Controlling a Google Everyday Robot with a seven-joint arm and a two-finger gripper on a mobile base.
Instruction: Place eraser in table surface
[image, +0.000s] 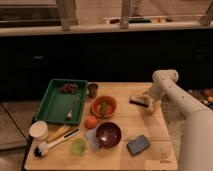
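The eraser (137, 98), a small flat block with a dark top and a paler tan edge, lies at the right rear of the light wooden table surface (150, 127). My white arm comes in from the right and bends down to it. My gripper (149, 103) is at the eraser's right end, right against it. I cannot tell whether it has hold of the eraser or whether the eraser rests fully on the wood.
A green tray (52, 107) stands at the left. Beside it are a small metal cup (92, 90), an orange bowl (104, 106), an orange fruit (91, 122), a dark red bowl (109, 134), a blue-grey sponge pad (138, 144), a green cup (77, 146), a white cup (38, 131) and a brush (52, 142).
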